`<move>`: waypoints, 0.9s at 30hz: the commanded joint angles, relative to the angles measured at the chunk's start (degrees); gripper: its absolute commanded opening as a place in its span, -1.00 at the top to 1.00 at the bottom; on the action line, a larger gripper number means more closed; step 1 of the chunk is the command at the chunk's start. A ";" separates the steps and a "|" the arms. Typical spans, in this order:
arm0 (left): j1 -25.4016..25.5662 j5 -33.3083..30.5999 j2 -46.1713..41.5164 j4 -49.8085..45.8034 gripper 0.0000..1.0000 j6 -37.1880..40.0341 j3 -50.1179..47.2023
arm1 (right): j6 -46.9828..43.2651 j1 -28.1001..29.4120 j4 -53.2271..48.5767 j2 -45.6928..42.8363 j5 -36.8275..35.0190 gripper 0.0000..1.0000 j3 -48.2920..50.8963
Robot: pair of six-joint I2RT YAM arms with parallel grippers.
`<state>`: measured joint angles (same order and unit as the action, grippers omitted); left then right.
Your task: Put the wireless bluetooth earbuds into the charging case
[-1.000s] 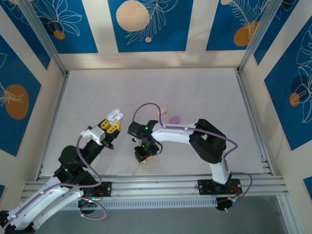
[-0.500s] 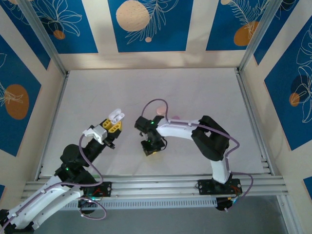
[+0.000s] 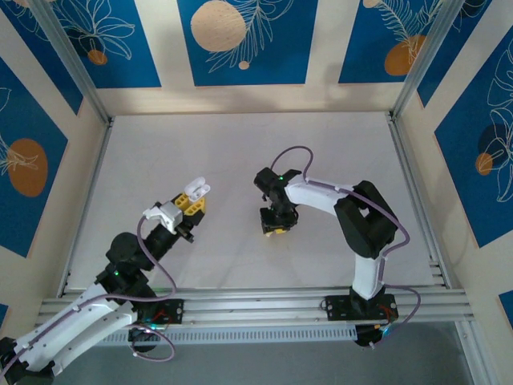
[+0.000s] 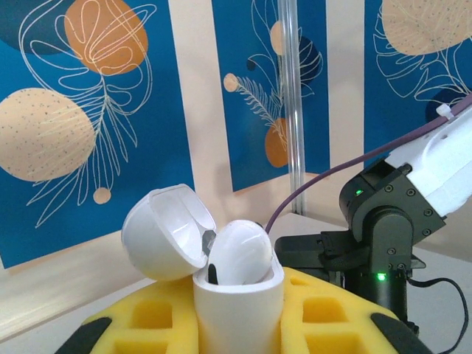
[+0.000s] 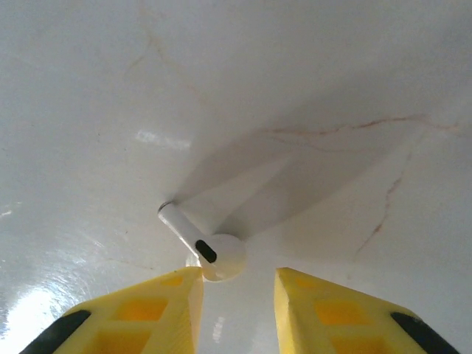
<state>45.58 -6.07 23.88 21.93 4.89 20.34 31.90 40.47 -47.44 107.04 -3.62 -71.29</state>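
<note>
The loose white earbud (image 5: 198,242), a small glossy plastic bud with a short stem, lies flat on the white table (image 5: 332,88). It is at the lower middle of the right wrist view, just ahead of the right tool (image 5: 237,279) with its yellow pads. Its round head sits at the mouth of the gap, touching or all but touching the tip of the pad on the frame's left. The stem runs toward the upper left, so the long axis slants across the gap rather than along it. The pads stand apart with nothing between them, so this tool is open and empty. I judge that a grasp needs the tool to move forward and slightly to frame left, until both pads flank the head.

The left tool (image 3: 189,206), at left centre of the top view, is clamped on the white charging case (image 4: 237,306). This pebble-shaped plastic shell is held upright with its lid (image 4: 166,234) tipped open. The right arm is much nearer the loose bud, and the case is well apart from it.

By count there is one case and two white buds: one on the table, and the second earbud (image 4: 240,247) standing in the case with its head above the rim.
</note>
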 commanded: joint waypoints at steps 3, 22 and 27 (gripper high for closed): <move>0.51 0.90 0.03 3.38 0.74 -0.59 1.11 | 1.38 -0.13 0.12 0.14 4.53 0.32 -2.60; 0.55 1.01 1.51 4.83 0.74 -0.67 0.93 | -6.41 -0.92 -0.68 4.75 4.57 0.40 -4.34; 0.56 1.31 2.18 4.87 0.73 -0.75 1.42 | -5.73 -1.07 -1.11 4.30 1.81 0.54 -4.16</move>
<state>45.58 -6.02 26.04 24.29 4.86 20.34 26.96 39.83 -47.33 111.20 -1.32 -74.41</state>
